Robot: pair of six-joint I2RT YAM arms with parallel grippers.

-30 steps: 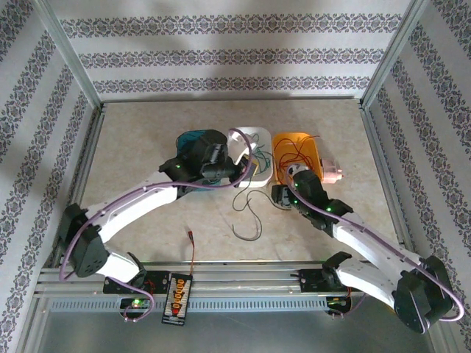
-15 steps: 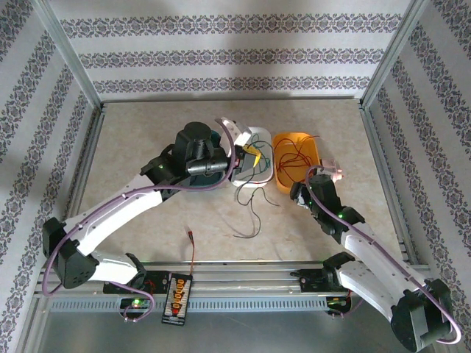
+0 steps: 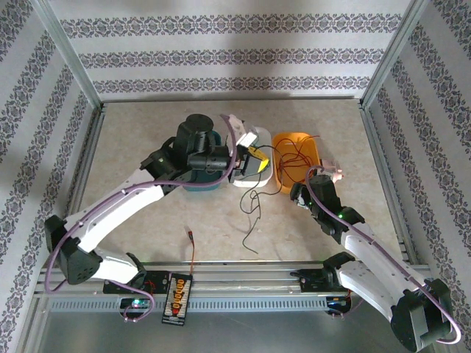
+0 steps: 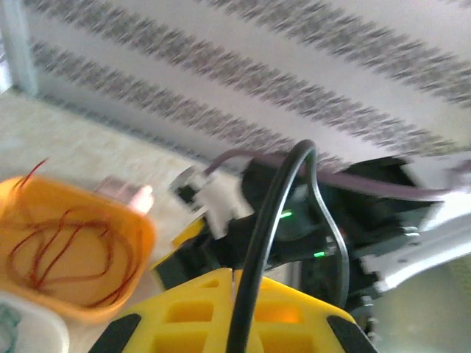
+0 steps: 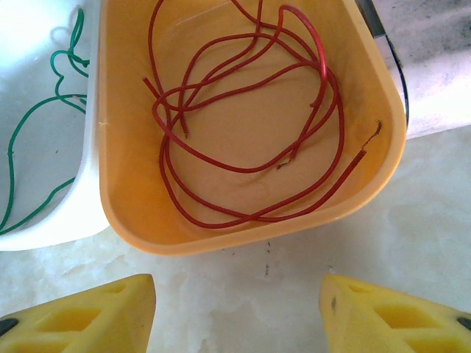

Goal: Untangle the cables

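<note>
One black cable [image 4: 254, 257], red cables [image 5: 322, 70] in orange bin [image 5: 250, 125], green cable [image 5: 71, 55] in white bin [image 5: 81, 213].

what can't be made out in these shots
- Inside the teal bin: top view, the left arm covers it.
- Far side of the green cable and white bin: right wrist view, cut off by the left edge.
- Loops in the black cable: top view, too small; left wrist view, blurred.

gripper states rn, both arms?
Left gripper: closed, holding the black cable.
Right gripper: open, empty, just short of the orange bin.
</note>
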